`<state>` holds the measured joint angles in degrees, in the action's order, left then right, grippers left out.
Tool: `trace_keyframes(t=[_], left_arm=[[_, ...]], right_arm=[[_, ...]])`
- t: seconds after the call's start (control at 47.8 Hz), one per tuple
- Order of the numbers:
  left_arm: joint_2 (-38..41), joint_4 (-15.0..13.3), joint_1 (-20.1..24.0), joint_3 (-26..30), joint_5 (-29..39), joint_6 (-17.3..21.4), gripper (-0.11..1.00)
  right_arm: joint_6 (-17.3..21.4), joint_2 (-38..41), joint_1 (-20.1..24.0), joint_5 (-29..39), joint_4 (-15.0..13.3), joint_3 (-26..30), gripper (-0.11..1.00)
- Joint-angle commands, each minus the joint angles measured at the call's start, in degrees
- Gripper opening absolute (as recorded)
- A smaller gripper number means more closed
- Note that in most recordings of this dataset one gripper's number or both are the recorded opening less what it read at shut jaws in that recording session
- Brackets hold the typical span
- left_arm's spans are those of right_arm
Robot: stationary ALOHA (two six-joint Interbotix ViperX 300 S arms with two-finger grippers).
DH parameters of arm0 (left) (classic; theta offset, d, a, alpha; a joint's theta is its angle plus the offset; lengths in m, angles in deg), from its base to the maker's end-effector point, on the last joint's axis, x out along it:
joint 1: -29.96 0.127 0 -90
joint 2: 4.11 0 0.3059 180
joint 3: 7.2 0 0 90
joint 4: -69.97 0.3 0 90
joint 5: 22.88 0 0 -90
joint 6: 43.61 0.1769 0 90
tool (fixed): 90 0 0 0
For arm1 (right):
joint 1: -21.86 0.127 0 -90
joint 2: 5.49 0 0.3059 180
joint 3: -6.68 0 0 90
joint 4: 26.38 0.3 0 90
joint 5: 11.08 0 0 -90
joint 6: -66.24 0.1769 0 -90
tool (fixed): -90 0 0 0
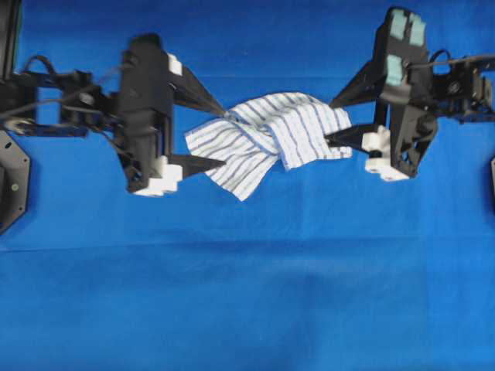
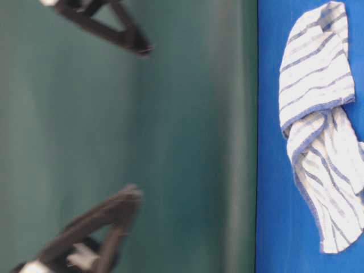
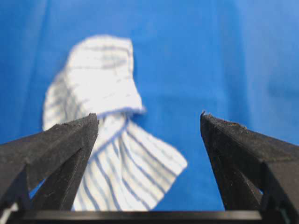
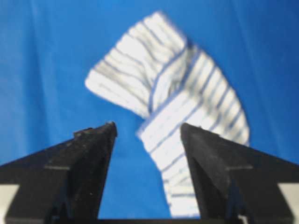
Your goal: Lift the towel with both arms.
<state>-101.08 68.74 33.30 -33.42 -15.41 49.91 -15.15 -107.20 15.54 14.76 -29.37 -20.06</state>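
The towel (image 1: 267, 139) lies twisted and bunched on the blue sheet (image 1: 247, 294), between the two arms. It is thin, limp, lightweight cloth: expect it to sag and drape when raised, with no risk of breakage. The left gripper (image 1: 222, 139) and right gripper (image 1: 331, 122) both stand spread wide and hold nothing. Recommended grip points: one outer hemmed end per gripper, pinching the full fold thickness.

The towel (image 1: 267, 139) looks like soft woven cloth, matt, with thin stripes and a stitched hem. The blue sheet (image 1: 247, 309) over the surface is smooth matt fabric too. Both grippers' jaws are rough, grainy black plastic, with glossy white plastic blocks (image 1: 158, 179) behind them.
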Motion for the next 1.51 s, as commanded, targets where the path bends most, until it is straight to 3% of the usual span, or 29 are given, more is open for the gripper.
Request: trace_keyframes(t=[0.0, 0.523, 0.795, 1.087, 1.171, 1.213, 1.401, 1.485], left_arm=[[2.3, 0.0, -0.1, 0.0, -1.4, -0.2, 0.91], [19.3, 0.0, -1.0, -4.0, -15.6, -0.7, 0.91], [26.4, -0.4, -1.1, -3.7, -18.1, -0.7, 0.91], [27.3, -0.3, -1.1, -3.7, -18.0, -0.7, 0.85], [27.3, -0.4, -1.0, -3.7, -18.0, -0.7, 0.76], [27.3, -0.3, -1.0, -3.7, -18.0, -0.7, 0.65], [27.2, -0.3, -0.7, -4.0, -17.7, -0.6, 0.13], [27.0, -0.4, -0.7, -4.3, -17.5, -0.5, 0.01]], right_arm=[[0.4, 1.0, 0.1, -2.5, -0.1, -1.8, 0.61], [2.0, 17.9, 0.0, -14.5, 0.0, -8.9, 0.61], [1.9, 24.2, -0.8, -19.4, 0.0, -9.0, 0.61], [1.9, 24.7, -1.8, -20.4, -0.1, -9.1, 0.6], [1.9, 25.0, -2.3, -21.4, -0.1, -9.1, 0.56], [1.9, 25.2, -2.6, -21.9, -0.1, -9.1, 0.5], [1.9, 25.7, -4.6, -22.8, -0.1, -9.1, 0.01], [1.9, 25.7, -4.8, -22.8, -0.1, -9.1, -0.01]])
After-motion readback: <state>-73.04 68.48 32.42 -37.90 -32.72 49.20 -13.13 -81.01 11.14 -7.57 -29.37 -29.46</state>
